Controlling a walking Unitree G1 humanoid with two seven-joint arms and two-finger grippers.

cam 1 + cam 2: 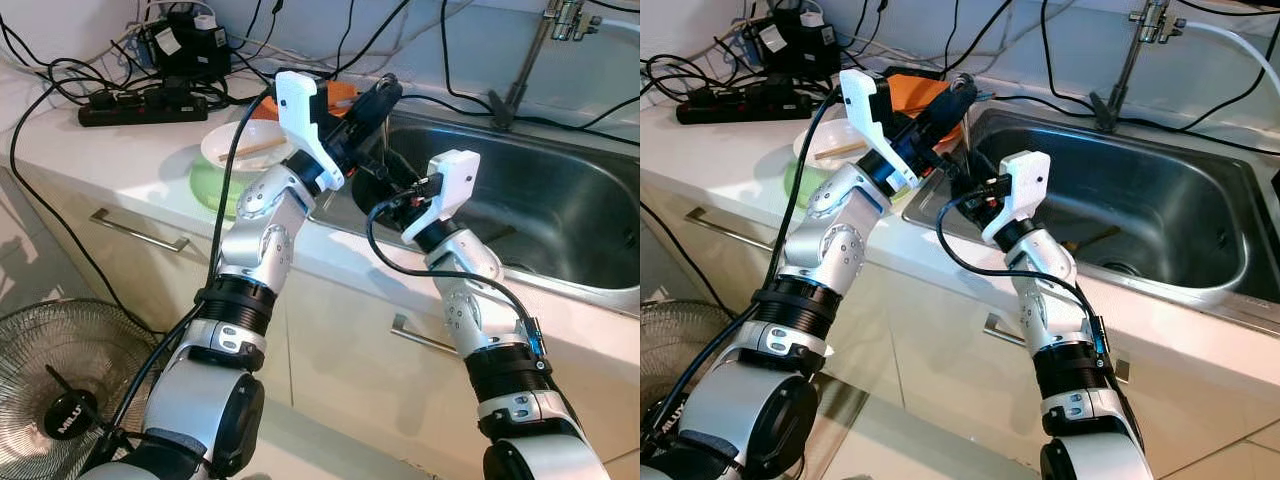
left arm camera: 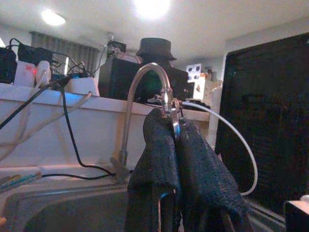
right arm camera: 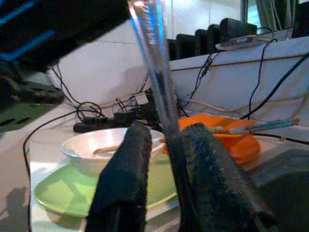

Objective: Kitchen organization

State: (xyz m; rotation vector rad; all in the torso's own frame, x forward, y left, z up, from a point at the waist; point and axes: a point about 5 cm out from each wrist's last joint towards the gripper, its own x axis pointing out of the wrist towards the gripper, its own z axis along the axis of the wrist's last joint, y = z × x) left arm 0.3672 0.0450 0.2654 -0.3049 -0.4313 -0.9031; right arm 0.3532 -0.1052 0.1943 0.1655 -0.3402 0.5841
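- both arms reach over the counter edge to the left rim of the steel sink (image 1: 560, 215), where the two grippers meet.
- the left gripper (image 1: 385, 95) points toward the sink; in its wrist view the fingers (image 2: 159, 159) sit pressed close together, with a thin metal piece (image 2: 175, 126) pinched between them.
- the right gripper (image 3: 164, 159) sits just below and beside the left one, at the sink's near left corner; its fingers are narrowly parted around a thin shiny utensil handle (image 3: 154, 63) that rises up between them. whether both pads press on it cannot be told.
- a white bowl (image 1: 245, 145) with a chopstick lying in it rests on a green plate (image 1: 210, 185) on the counter, just left of the left arm.
- an orange dish (image 3: 227, 133) with blue-tipped chopsticks (image 3: 263, 126) across it lies behind the grippers, by the sink's rim.
- a black power strip (image 1: 140, 108) and tangled cables lie at the back left of the counter.
- the tap (image 2: 145, 96) stands behind the sink.
- a fan (image 1: 60, 390) stands on the floor at lower left.
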